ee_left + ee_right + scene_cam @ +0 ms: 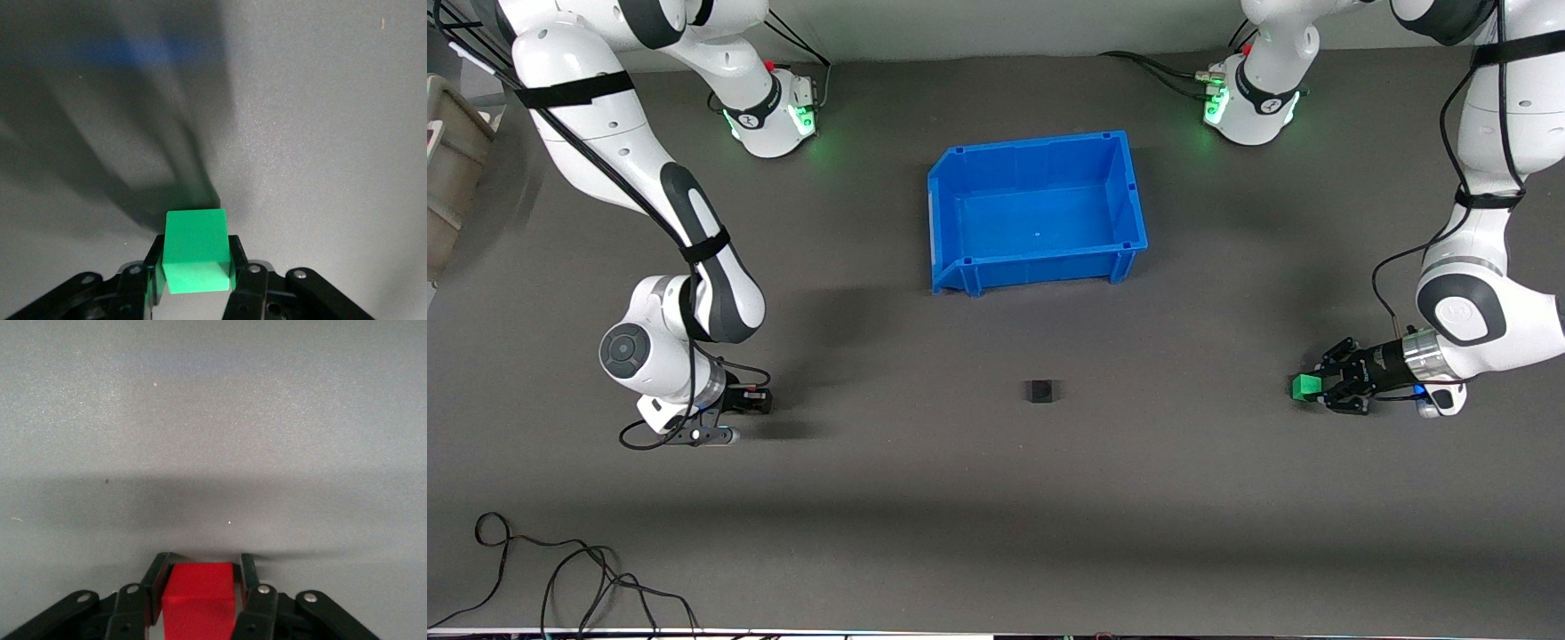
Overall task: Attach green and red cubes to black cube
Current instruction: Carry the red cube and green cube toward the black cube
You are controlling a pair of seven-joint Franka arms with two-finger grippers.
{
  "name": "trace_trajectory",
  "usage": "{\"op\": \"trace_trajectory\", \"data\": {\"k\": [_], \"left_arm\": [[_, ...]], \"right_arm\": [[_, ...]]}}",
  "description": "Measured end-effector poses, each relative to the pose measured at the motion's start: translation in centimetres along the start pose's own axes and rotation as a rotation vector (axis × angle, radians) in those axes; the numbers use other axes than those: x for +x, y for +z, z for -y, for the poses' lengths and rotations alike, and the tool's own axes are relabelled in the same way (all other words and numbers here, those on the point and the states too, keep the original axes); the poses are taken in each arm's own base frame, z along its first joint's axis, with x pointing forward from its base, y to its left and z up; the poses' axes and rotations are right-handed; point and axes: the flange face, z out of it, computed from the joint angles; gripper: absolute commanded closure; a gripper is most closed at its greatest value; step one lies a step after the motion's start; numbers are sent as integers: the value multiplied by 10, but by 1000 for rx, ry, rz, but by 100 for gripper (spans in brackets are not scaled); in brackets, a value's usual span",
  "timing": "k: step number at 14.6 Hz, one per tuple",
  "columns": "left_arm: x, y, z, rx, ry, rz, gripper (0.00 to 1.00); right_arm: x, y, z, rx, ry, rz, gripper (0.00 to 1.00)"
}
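The black cube [1040, 390] sits alone on the dark table, nearer the front camera than the blue bin. My left gripper [1309, 387] is low over the table at the left arm's end, shut on the green cube [1304, 385], which pokes out past the fingertips. In the left wrist view the green cube [197, 250] sits squarely in the left gripper [197, 245]. My right gripper [765, 402] is low over the table at the right arm's end. In the right wrist view the right gripper [203, 564] is closing on the red cube [199, 597]. Only the left gripper points toward the black cube.
An empty blue bin [960, 271] stands mid-table, farther from the front camera than the black cube. Loose black cables [560, 569] lie near the table's front edge at the right arm's end. A beige container [449, 169] stands off the table's side edge by the right arm.
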Motion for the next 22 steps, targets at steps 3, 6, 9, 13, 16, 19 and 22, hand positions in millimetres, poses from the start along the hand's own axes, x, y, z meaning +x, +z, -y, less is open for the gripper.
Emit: {"op": "trace_trajectory", "data": {"k": [3, 6, 9, 13, 16, 19, 22], "left_arm": [[0, -2, -3, -5, 1, -3, 83], [-6, -16, -24, -35, -62, -14, 83], [-37, -23, -62, -38, -149, 0, 83], [-92, -8, -99, -6, -267, -20, 83], [-137, 13, -117, 16, -316, -18, 83], [-177, 36, -125, 46, -302, -14, 83], [-222, 64, -130, 56, -245, -20, 83]], "right_arm": [[-2, -2, 1, 1, -1, 1, 100], [-2, -3, 1, 2, -1, -1, 100], [1, -23, 2, 27, 31, -4, 100], [8, -75, 5, 144, 203, 28, 100], [11, -102, 9, 175, 376, 40, 100], [11, -115, 33, 187, 575, 49, 100], [12, -136, 100, 207, 845, 59, 100]]}}
